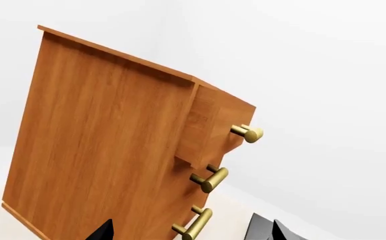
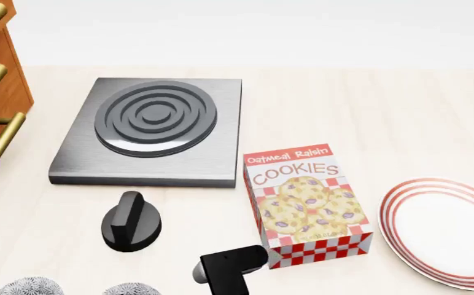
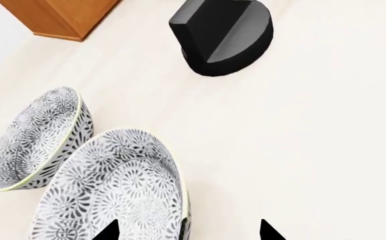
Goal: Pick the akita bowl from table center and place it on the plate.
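2 akita bowls [image 3: 113,190] lie side by side, the nearer one just beside the right gripper's [image 3: 187,231] parted jaws.

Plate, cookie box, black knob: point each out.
plate [image 2: 446,230], head view, on its bare white centre.
cookie box [image 2: 305,195], head view, on the printed front face.
black knob [image 3: 223,35], right wrist view, on its raised grip ridge.

Cookie box [image 2: 307,206], front face: red banner reads "Oatmeal Raisin", with "COOKIES" in large letters below it; no other legible text.
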Robot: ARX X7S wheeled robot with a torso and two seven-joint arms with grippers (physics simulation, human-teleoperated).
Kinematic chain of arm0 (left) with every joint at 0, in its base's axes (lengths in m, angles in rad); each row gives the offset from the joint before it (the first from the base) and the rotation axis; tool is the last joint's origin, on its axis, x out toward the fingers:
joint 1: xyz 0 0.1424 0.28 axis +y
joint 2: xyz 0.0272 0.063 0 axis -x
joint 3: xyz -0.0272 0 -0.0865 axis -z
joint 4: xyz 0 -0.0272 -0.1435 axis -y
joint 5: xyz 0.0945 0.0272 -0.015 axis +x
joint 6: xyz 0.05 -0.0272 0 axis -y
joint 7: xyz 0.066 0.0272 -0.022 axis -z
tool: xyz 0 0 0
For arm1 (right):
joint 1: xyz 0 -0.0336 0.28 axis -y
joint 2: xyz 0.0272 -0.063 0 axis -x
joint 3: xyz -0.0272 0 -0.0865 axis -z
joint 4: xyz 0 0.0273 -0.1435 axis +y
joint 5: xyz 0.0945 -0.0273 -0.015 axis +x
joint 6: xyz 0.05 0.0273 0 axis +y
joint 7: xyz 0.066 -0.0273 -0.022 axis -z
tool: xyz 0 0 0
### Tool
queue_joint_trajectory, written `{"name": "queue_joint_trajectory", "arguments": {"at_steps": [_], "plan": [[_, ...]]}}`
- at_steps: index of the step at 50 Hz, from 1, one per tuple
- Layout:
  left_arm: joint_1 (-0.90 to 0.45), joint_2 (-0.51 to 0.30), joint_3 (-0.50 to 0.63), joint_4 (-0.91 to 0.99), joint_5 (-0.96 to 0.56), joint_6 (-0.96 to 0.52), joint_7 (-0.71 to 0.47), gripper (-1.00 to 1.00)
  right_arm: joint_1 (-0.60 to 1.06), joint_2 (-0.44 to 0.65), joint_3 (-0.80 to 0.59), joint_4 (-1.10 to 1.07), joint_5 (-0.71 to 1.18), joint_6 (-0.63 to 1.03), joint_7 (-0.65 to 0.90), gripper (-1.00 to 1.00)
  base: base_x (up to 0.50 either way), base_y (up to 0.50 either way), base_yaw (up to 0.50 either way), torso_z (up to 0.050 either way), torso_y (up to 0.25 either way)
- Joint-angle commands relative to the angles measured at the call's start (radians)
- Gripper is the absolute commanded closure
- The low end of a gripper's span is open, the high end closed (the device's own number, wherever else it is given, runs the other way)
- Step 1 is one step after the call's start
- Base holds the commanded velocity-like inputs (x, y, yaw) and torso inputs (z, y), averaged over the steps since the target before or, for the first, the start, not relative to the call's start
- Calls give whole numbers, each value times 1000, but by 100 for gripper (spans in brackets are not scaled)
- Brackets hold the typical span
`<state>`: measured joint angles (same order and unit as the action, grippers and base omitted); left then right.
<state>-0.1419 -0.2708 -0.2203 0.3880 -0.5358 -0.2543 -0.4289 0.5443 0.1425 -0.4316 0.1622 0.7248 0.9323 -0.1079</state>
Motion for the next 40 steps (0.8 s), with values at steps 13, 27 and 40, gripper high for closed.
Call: {"name": "queue_joint_trajectory", "arguments": {"at_steps": [13,27,40], "plan": [[10,16,-18,-3,10,11,15,-100,-14,-23,-22,46,-28,-23,-34,-100,0,0,0,0,0],[13,11,-18,-2,6,14,9,-100,-17,-16,-32,25,-21,-29,-21,100,0,0,0,-1,0],[16,8,-15,0,7,18,3,-100,-19,10,-27,-57,-42,-70,22,100,0,0,0,0,0]]}}
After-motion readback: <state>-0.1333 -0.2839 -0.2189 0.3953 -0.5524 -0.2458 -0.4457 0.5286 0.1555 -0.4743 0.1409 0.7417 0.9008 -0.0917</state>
